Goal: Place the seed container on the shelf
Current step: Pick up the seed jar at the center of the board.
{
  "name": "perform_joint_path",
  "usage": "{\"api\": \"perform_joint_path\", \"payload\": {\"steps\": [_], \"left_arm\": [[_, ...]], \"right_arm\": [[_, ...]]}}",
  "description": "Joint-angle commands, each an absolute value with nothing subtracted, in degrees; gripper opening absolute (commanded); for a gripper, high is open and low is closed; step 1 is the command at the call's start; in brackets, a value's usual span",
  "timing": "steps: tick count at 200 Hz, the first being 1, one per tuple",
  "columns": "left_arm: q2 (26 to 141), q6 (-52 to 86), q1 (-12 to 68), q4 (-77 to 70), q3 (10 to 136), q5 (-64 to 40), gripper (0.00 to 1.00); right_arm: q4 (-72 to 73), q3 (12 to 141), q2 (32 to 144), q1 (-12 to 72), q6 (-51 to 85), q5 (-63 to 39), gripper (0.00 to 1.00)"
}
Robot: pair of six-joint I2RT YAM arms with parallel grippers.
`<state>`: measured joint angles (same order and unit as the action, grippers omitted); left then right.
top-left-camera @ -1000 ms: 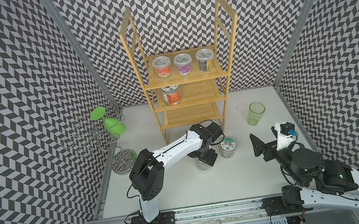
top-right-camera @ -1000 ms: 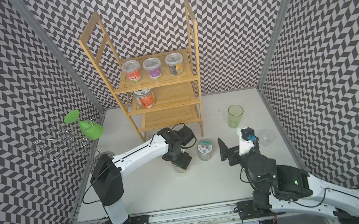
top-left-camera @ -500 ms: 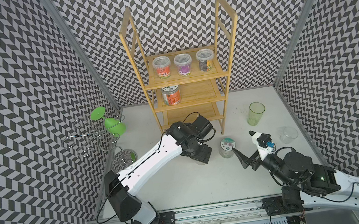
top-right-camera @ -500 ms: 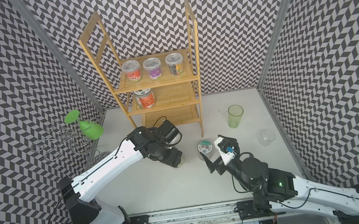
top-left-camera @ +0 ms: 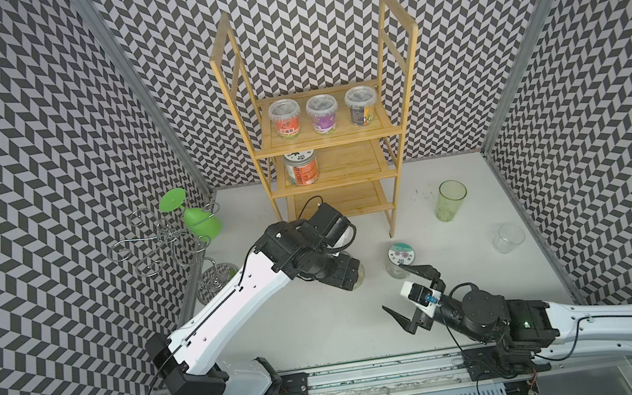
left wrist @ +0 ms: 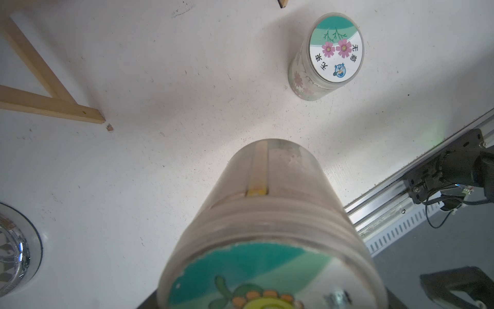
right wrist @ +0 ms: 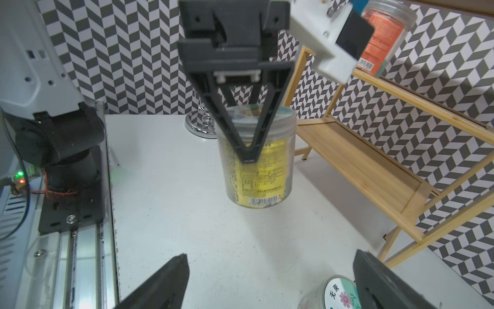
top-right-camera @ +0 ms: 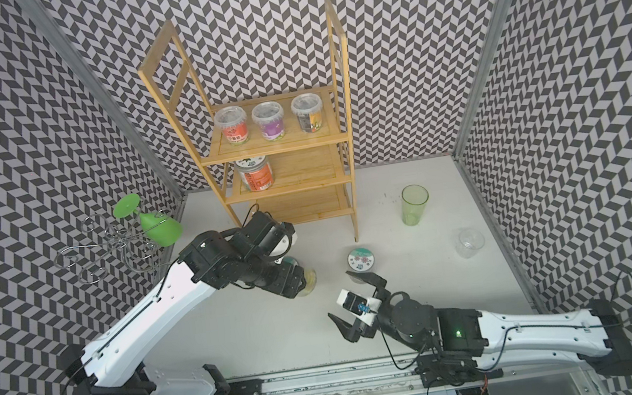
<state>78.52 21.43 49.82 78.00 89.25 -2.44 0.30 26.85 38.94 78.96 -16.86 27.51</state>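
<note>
White desk (top-left-camera: 325,331), chevron walls all round. Your left end effector (top-left-camera: 350,277) is clamped on the seed container (right wrist: 259,174), the clear jar with the yellow label, and its fingers come down past the lid to about mid-body. The jar hangs around mid-desk, on the near side of the shelf (top-left-camera: 340,142); it's off the surface, can't tell how far. It looks like light, stiff plastic with slick walls, so I'd say gripping up by the lid ridges is safest. The right end effector (top-left-camera: 393,286) gapes wide and empty beside the flower-lid jar (top-left-camera: 401,254).

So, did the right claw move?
Yes. The right gripper swung from beside the flower-lid jar round to its front rail side.
</note>
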Motion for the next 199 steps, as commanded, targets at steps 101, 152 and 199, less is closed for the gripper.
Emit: {"api": "perform_joint_path", "payload": {"steps": [101, 152, 199], "left_arm": [[76.04, 16.01, 49.04, 77.64, 88.15, -5.29, 0.76], [75.83, 15.96, 49.03, 77.67, 88.51, -5.89, 0.76], [75.68, 15.95, 49.05, 77.56, 88.33, -6.16, 0.77]], "right_arm": [[21.35, 28.96, 52.16, 70.80, -14.66, 8.17, 1.00], [25.10, 29.62, 56.17, 67.49, -11.46, 3.57, 0.99], [27.84, 30.11, 59.46, 65.54, -10.08, 2.84, 0.99]]}}
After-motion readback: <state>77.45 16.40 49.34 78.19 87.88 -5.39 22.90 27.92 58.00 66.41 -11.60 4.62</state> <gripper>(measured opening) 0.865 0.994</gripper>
